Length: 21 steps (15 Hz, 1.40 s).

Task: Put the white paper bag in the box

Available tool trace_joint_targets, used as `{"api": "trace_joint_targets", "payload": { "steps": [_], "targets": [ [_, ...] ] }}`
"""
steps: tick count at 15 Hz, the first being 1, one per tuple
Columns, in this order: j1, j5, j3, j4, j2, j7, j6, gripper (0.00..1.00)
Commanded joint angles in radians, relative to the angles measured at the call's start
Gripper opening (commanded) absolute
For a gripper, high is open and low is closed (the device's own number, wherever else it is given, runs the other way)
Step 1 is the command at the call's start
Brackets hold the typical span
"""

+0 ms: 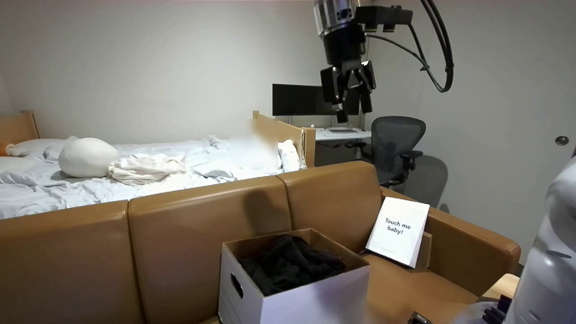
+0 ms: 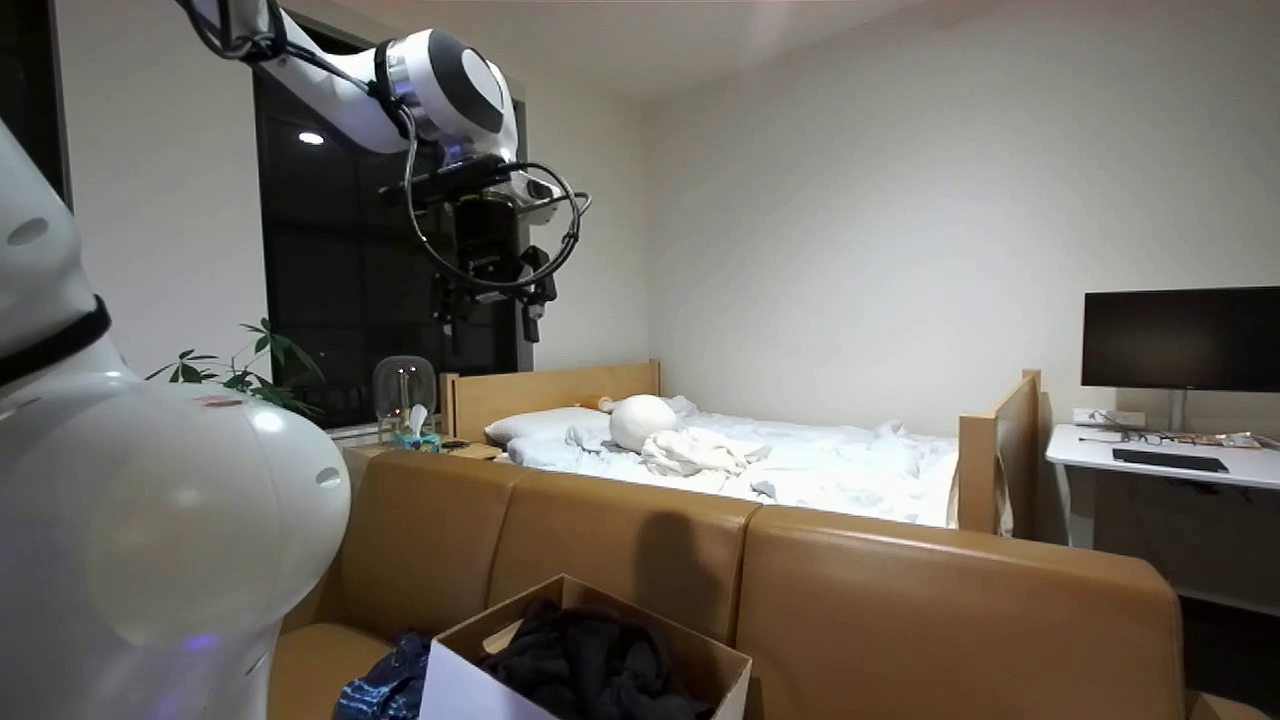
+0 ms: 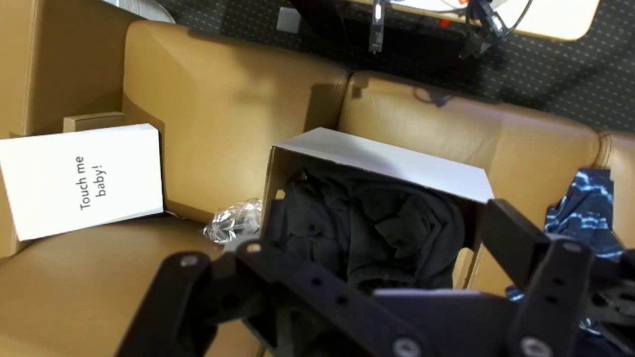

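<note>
Left, near: white cardboard box [image 1: 315,299], upright on the sofa [image 1: 207,229], black fabric [image 1: 290,263] heaped inside. Midway, high up: gripper [image 1: 354,111], jaws wide apart, nothing between them. Right, farther off: white paper bag [image 1: 398,234], leaning back in the corner by the armrest [image 1: 472,238], brown cardboard [image 1: 425,252] just behind. Probably light; crisp outline suggests fairly stiff, though paper may crease and its smooth face could slip. Whether filled, cannot tell. Best hold, as judged: upper edge, 1 jaw to each face, modest squeeze
</note>
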Motion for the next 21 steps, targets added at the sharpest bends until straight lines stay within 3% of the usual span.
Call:
{"api": "trace_joint_targets", "payload": {
  "steps": [1,5,10,14,17,18,21],
  "targets": [
    [-0.027,0.011,-0.043,-0.005,-0.022,0.113,0.059,1.0],
    [-0.123,-0.025,-0.181,-0.019,-0.042,0.095,0.127,1.0],
    [-0.287,-0.054,-0.355,-0.007,0.047,0.124,0.288,1.0],
    [-0.361,-0.122,-0.323,-0.118,0.164,0.315,0.562,1.0],
    [-0.353,-0.146,-0.3,-0.137,0.24,0.431,0.497,1.0],
    [-0.344,-0.124,-0.326,-0.137,0.214,0.366,0.526,1.0],
    [-0.337,-0.126,-0.313,-0.139,0.26,0.406,0.523,1.0]
  ]
}}
